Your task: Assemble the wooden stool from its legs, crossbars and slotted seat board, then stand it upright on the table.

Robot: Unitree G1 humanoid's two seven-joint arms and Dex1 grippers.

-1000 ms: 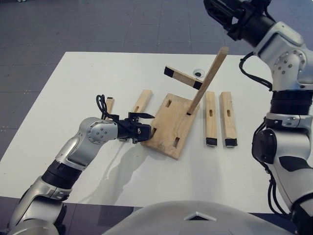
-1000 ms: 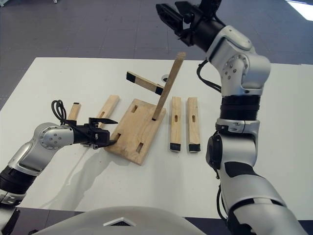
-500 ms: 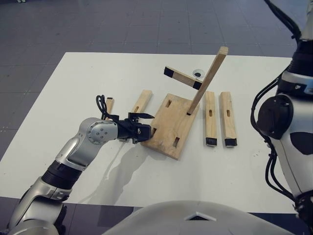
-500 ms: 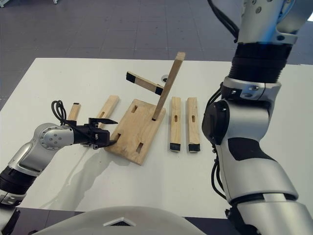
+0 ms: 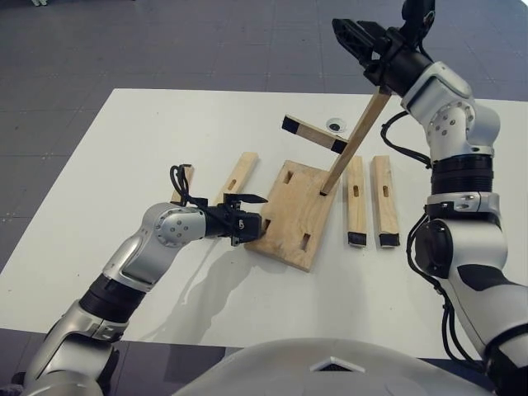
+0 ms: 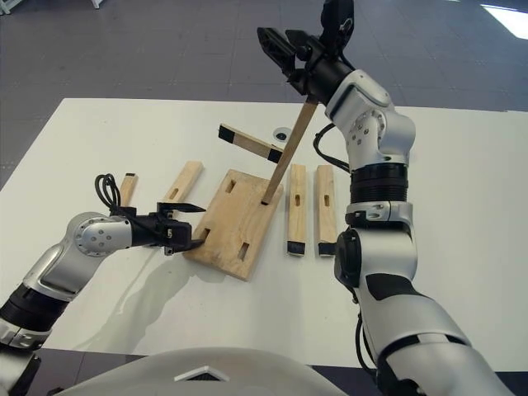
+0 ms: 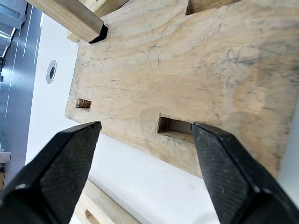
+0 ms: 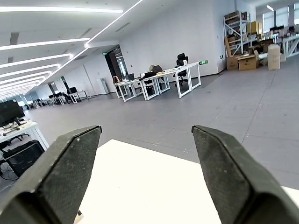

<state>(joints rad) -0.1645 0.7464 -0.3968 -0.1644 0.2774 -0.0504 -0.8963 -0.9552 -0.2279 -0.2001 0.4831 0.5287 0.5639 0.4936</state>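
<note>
Left gripper [image 5: 252,219] gaped at seat board [image 5: 289,227]; right gripper [image 6: 274,37] gaped above leaning leg [image 5: 353,140].
Two loose legs [image 5: 355,202] lay right.

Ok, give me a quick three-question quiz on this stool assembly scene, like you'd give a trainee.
1. True or false: the left gripper is shut on the seat board.
2. How many legs lie flat on the table right of the seat board? A one, B two, C four.
3. What stands tilted in a seat board slot?
Key: 1 false, it is open at the board's edge. 2 B. 3 A leg with a crossbar joined to it.
</note>
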